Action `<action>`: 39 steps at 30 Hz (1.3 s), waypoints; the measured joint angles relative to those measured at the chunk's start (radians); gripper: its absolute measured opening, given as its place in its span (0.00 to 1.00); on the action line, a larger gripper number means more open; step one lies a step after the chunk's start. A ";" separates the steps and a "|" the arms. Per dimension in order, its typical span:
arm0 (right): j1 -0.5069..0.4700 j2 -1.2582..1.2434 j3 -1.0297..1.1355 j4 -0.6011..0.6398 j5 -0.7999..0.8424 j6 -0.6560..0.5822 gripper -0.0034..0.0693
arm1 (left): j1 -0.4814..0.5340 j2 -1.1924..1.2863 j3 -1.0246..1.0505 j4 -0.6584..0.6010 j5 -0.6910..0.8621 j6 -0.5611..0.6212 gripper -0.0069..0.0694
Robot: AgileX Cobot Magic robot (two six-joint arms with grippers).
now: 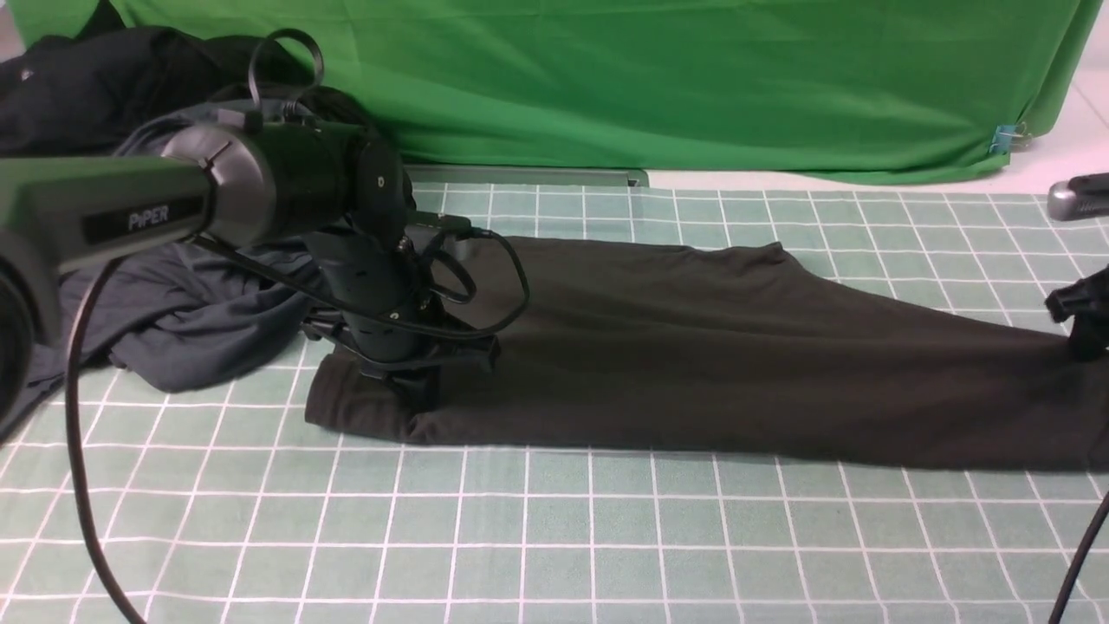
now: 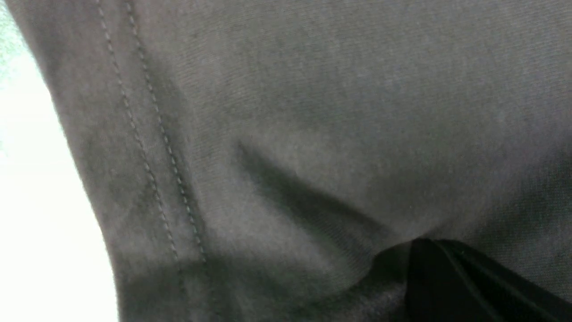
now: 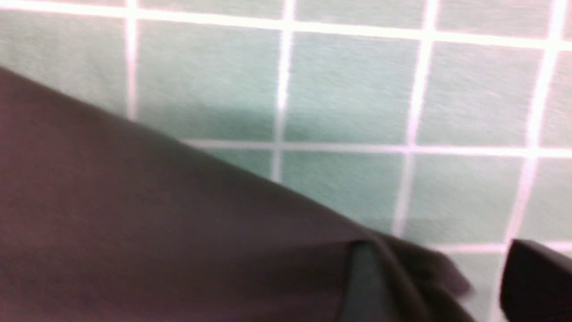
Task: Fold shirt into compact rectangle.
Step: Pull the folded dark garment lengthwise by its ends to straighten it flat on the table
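The shirt (image 1: pixel 736 347) lies on the checked mat (image 1: pixel 554 537) as one long dark strip, running side to side in front of the robot. The left gripper (image 1: pixel 423 386) is down on the strip's left end, shut tight. It looks to be pinching the cloth there, though the close view is too dark to be sure. The right gripper (image 1: pixel 1083 329) sits at the right end with its fingers (image 3: pixel 536 281) spread apart around the shirt's corner. Each arm is nearest its own end, so the next fold likely brings one end over the other
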 joint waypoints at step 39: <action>-0.127 0.098 -0.017 0.198 0.185 -0.067 0.26 | 0.000 -0.001 0.004 0.028 -0.006 -0.038 0.09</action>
